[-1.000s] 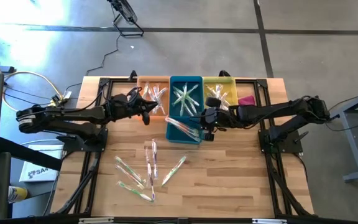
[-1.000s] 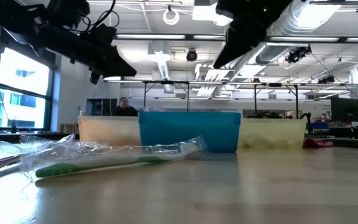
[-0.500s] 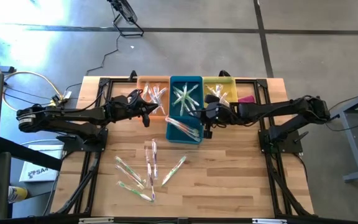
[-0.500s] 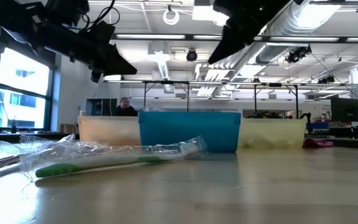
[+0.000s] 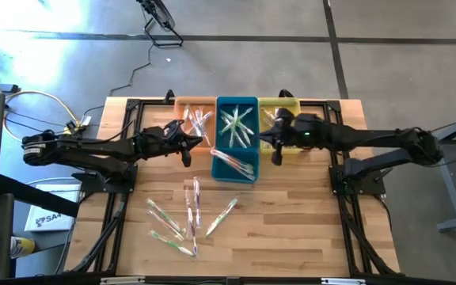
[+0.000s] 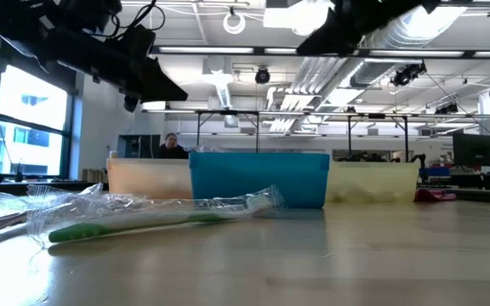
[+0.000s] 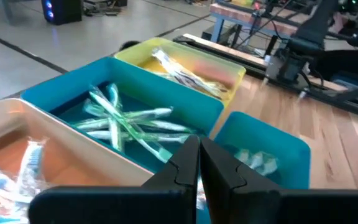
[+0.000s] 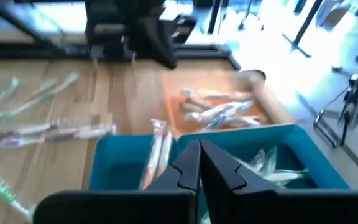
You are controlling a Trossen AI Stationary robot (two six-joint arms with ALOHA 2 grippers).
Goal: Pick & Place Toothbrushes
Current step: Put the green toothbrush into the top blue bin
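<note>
Several wrapped toothbrushes (image 5: 187, 218) lie loose on the wooden table's near half; one with a green handle (image 6: 151, 219) lies close in the low view. More lie in the orange bin (image 5: 197, 121), the tall blue bin (image 5: 237, 120), the yellow bin (image 5: 282, 113) and the smaller blue bin (image 5: 233, 165). My left gripper (image 7: 199, 155) is shut and holds nothing; it hovers at the orange bin's near edge (image 5: 187, 150). My right gripper (image 8: 199, 158), also shut with nothing in it, hovers beside the yellow bin's near left corner (image 5: 276, 155).
A pink cloth (image 5: 313, 127) lies right of the yellow bin at the far edge. The bins stand in a row along the far side, with the smaller blue bin in front of the tall one. Bare wood shows at the near right (image 5: 291, 229).
My right gripper has risen and drawn back toward the table's right and far side, from over the smaller blue bin's right edge to beside the yellow bin, tipping toward level. The toothbrushes and bins have stayed where they were.
</note>
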